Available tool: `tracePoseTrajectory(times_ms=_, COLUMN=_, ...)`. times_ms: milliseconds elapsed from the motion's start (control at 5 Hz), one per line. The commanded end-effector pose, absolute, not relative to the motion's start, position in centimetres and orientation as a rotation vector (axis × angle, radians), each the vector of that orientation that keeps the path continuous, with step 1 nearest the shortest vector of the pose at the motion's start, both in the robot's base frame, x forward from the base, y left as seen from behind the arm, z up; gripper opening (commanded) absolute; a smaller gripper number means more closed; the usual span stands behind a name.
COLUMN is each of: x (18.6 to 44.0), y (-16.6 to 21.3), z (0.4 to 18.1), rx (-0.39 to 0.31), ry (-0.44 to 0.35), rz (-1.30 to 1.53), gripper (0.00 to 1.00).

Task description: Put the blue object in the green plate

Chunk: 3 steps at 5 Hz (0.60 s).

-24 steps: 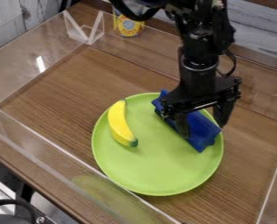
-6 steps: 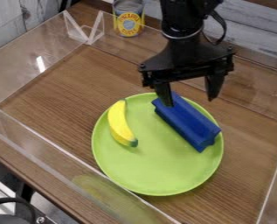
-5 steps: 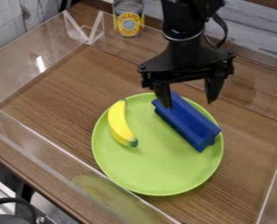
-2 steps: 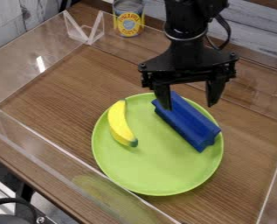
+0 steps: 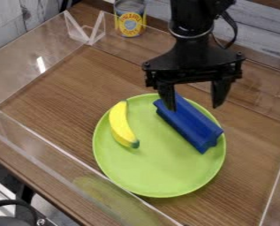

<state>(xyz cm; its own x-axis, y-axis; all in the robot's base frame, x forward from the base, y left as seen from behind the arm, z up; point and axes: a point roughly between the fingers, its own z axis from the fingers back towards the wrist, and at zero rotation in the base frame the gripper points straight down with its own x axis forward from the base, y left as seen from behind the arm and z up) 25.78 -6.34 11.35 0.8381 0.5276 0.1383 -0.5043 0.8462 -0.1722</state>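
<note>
You won't find any readable text here: the yellow container (image 5: 130, 24) at about 11 o'clock on the counter (image 5: 71, 84) carries a label, but its print is too small and blurred to make out, and nothing else in view bears lettering or numbers

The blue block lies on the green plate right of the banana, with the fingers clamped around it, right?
Not quite. The camera view shows the fingers spread open above the blue block, not clamped around it. The block does lie on the green plate, right of the banana.
</note>
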Motion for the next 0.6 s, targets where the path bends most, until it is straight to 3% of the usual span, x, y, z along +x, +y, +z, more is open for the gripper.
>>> tracePoseTrajectory(times_ms=0, x=26.65, y=-6.72, z=13.39, rx=-0.168, ry=-0.249, rz=0.536, gripper=1.0)
tracePoseTrajectory(times_ms=400, x=26.72, y=-6.38, z=13.25, rx=-0.156, ry=-0.242, rz=0.514, gripper=1.0)
